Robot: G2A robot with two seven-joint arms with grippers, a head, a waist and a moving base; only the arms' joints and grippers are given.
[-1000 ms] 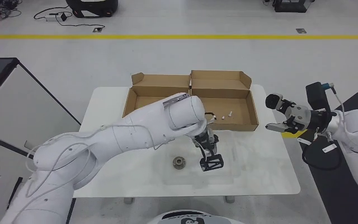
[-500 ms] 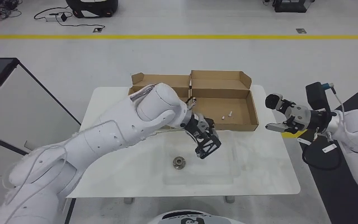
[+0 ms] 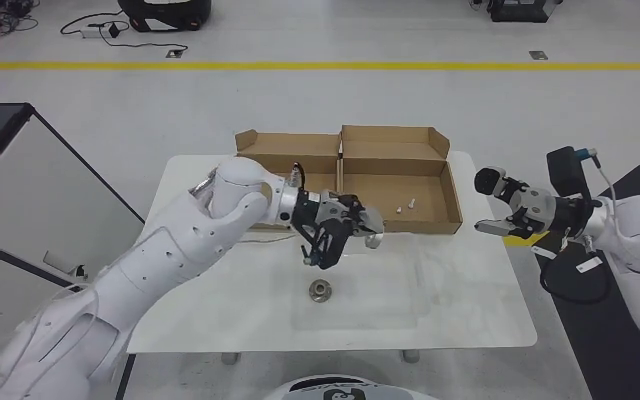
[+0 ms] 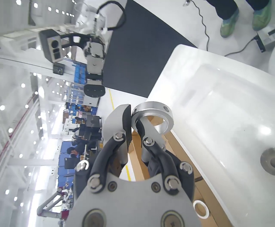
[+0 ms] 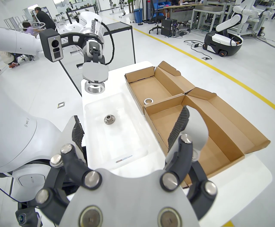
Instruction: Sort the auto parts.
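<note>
Left jaws grip ring (image 4: 167,123) near box (image 3: 430,185); right jaws spread; hub (image 3: 320,291) on tray (image 5: 120,148).

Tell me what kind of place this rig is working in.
Likely a robotics lab or factory test floor: a yellow floor line, another wheeled robot, and workbenches with office chairs.

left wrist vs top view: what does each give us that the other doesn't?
Left wrist: the left pincer shut on the metal ring by its wall; a pale ring lying in the left-hand box.
Top: two small white parts in the right-hand box.
Both: the held ring, the flanged hub in the clear tray, the right pincer by the table edge.
</note>
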